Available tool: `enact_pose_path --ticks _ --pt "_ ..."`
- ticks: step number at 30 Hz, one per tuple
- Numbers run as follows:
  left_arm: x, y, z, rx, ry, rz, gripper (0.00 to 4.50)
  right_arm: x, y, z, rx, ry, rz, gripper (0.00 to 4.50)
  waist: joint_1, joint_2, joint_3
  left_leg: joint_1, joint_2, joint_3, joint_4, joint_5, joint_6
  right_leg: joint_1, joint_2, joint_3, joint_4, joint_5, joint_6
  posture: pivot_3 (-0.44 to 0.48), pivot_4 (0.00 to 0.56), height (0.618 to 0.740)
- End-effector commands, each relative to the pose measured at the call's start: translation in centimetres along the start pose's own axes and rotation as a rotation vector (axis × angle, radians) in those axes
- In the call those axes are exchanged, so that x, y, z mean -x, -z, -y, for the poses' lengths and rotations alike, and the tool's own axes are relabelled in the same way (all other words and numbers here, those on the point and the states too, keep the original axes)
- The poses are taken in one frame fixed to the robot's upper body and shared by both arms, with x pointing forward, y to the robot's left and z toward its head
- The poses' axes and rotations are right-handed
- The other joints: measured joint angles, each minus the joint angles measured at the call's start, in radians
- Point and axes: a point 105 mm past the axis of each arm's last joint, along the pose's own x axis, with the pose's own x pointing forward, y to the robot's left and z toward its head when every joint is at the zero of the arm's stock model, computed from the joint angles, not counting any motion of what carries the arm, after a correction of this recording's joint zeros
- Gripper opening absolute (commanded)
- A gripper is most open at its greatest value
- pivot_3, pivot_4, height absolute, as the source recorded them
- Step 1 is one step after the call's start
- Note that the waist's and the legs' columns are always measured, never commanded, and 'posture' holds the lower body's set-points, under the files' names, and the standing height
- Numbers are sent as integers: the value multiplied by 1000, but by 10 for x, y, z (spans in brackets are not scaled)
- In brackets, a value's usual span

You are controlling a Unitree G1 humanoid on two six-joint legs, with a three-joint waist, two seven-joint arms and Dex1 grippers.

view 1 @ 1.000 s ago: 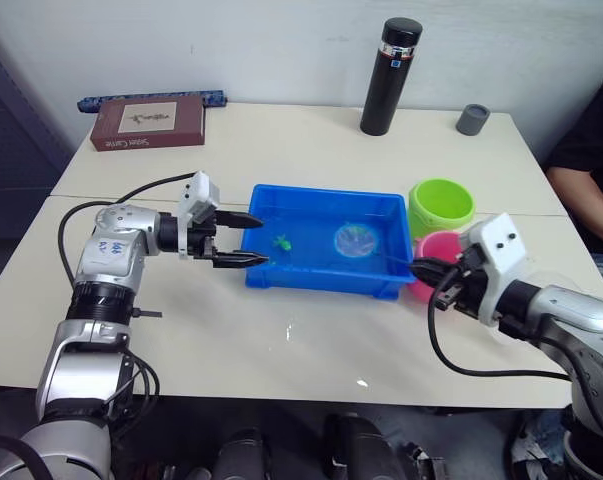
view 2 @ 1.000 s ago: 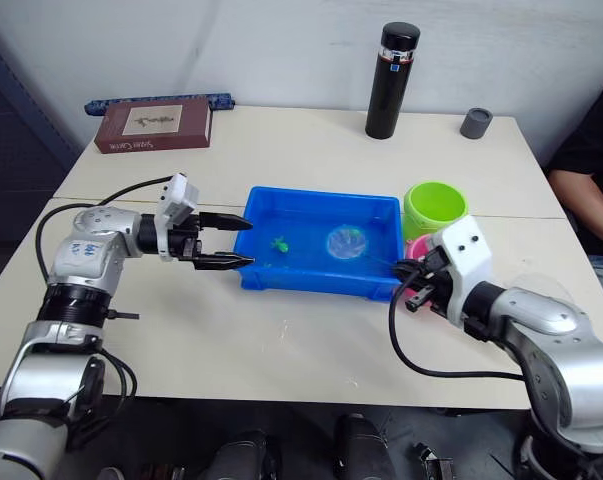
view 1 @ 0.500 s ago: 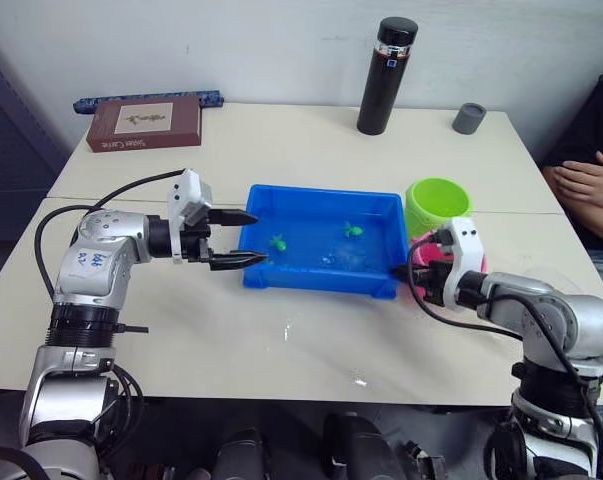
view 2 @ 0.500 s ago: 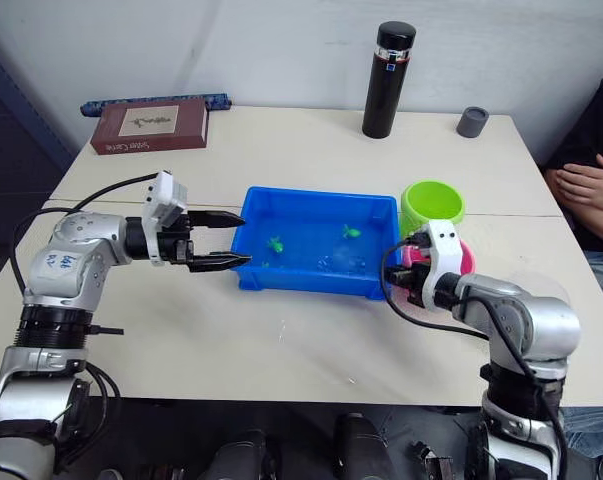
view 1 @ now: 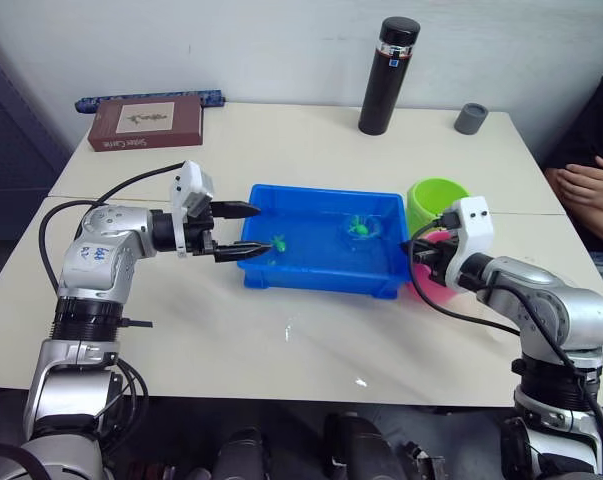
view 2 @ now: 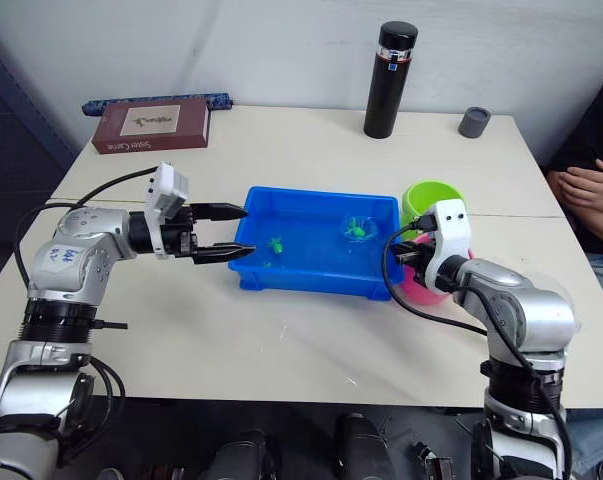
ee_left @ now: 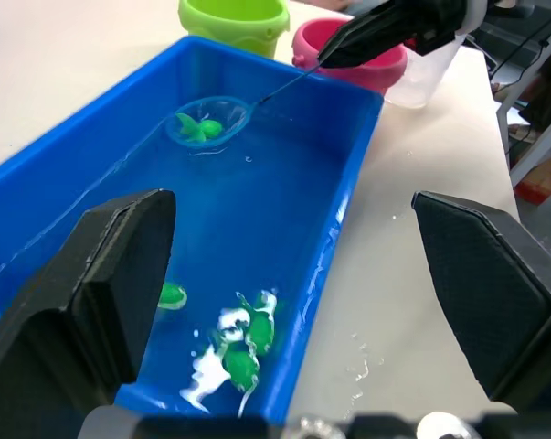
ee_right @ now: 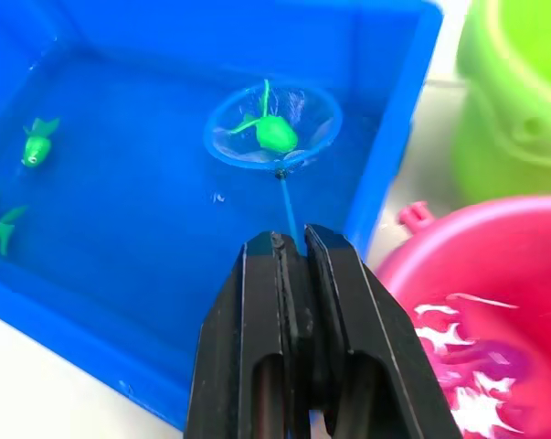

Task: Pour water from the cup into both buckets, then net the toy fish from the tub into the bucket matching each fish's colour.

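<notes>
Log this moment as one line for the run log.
right gripper: shut on net handle | net: holds green fish, over tub | left gripper: open at tub's end | pink bucket: pink fish inside

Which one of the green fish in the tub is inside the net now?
The green fish inside the net, near the lime green bucket. The other green fish lie loose at the tub's opposite end.

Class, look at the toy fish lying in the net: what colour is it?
Green. The toy fish in the net shows best in the right wrist view.
</notes>
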Motion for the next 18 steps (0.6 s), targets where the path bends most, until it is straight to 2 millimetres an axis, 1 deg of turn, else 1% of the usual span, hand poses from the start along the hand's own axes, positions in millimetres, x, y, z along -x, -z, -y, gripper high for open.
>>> enact_pose_path --ticks 1,3,6,8,12,15,18 --pt "-10 -12 0 -18 47 49 4461 15 -18 -11 106 -19 81 0 3 0 0 0 0 0 0 0 0 0 0 0 0 0 0 0 150 740" --pt "-16 -13 0 -20 62 55 4461 20 -20 -10 130 -2 94 0 0 0 0 0 0 1 0 0 0 0 0 0 0 0 0 0 150 740" --pt "-34 -16 0 -24 99 78 4461 36 -31 -9 176 41 138 0 5 0 0 0 0 0 0 0 0 0 1 0 0 0 0 0 150 740" --pt "-42 -18 1 -24 117 89 4461 44 -35 -5 188 71 154 0 6 0 0 0 0 0 0 0 0 0 1 0 0 0 0 0 150 740" --pt "-58 -19 4 -15 150 111 4461 65 -48 13 223 181 190 0 7 0 0 0 0 0 0 0 0 0 1 0 -1 0 0 0 150 740" --pt "-65 -17 6 -21 158 110 4461 72 -55 25 247 243 204 0 4 0 0 0 0 0 0 0 0 0 1 0 -1 0 0 0 150 740" --pt "-73 -17 7 -18 143 124 4461 77 -59 41 330 323 192 0 6 0 0 0 0 0 0 0 0 0 1 0 0 0 0 0 150 740"
